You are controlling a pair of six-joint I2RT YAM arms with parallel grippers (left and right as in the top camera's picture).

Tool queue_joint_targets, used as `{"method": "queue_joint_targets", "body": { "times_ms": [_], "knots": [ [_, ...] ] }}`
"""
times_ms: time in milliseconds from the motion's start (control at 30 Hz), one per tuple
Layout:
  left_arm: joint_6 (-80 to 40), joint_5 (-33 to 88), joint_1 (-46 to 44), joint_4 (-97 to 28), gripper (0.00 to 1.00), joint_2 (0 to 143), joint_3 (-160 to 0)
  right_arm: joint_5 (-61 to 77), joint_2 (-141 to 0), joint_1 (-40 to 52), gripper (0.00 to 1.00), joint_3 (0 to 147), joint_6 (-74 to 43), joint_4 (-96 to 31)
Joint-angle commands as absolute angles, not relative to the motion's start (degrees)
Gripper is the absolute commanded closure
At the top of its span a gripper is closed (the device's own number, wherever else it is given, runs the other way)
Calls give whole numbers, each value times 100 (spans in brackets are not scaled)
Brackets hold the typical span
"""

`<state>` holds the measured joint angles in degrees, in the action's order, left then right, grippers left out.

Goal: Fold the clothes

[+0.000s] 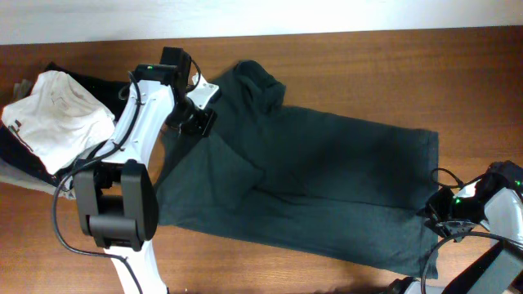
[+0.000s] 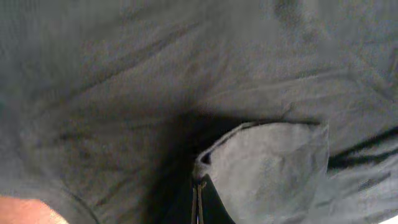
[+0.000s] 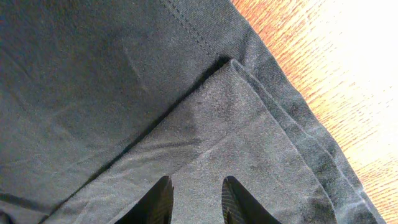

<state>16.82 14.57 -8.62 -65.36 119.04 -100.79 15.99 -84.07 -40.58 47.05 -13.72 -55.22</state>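
Item: dark shirt (image 1: 327, 180), spread across the tabletop (image 1: 458, 73), one flap lapped inward beside the left hand (image 1: 198, 121). That hand is clenched on a raised fold near the shoulder, apparently to carry the edge over the body. The right hand (image 3: 198, 182) is released, fingers apart just above the doubled hem corner, likely poised to take it. White garment (image 1: 57, 114) heaped on darker cloth, well apart.

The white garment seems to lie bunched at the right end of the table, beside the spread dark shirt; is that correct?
Not quite: the overhead view shows the white garment bunched at the left end of the table, beside the spread dark shirt.
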Motion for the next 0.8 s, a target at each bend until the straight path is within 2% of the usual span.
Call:
{"method": "queue_joint_targets", "body": {
  "times_ms": [0, 200, 233, 267, 300, 400, 533, 667, 767],
  "knots": [
    [1839, 1540, -1162, -6298, 100, 11946, -10173, 1629, -8370, -4091, 69, 4792, -1372, -5509],
    [1927, 1205, -1337, -6071, 99, 11957, -10173, 1629, -8370, -4091, 69, 4792, -1369, -5516],
    [1927, 1192, -1334, -6073, 92, 11959, -10173, 1629, -8370, -4091, 69, 4792, -1369, -5518],
    [1918, 1149, -1334, -6090, 77, 11970, -10173, 1629, -8370, -4091, 69, 4792, -1369, -5527],
    [1918, 1033, -1334, -6125, 55, 11970, -10173, 1629, -8370, -4091, 69, 4792, -1369, -5529],
    [1916, 585, -1323, -6283, 44, 11970, -10173, 1629, -8370, -4091, 69, 4792, -1367, -5533],
    [1739, 473, -1135, -6558, 42, 11970, -10173, 1629, -8370, -4091, 69, 4792, -1345, -5529],
    [2047, 1612, -1087, -6641, 43, 11970, -10173, 1629, -8372, -4088, 65, 4792, -1345, -5529],
    [2473, 2021, -1256, -6963, 43, 11985, -10171, 1629, -8372, -4088, 63, 4792, -1345, -5535]
  ]
}}
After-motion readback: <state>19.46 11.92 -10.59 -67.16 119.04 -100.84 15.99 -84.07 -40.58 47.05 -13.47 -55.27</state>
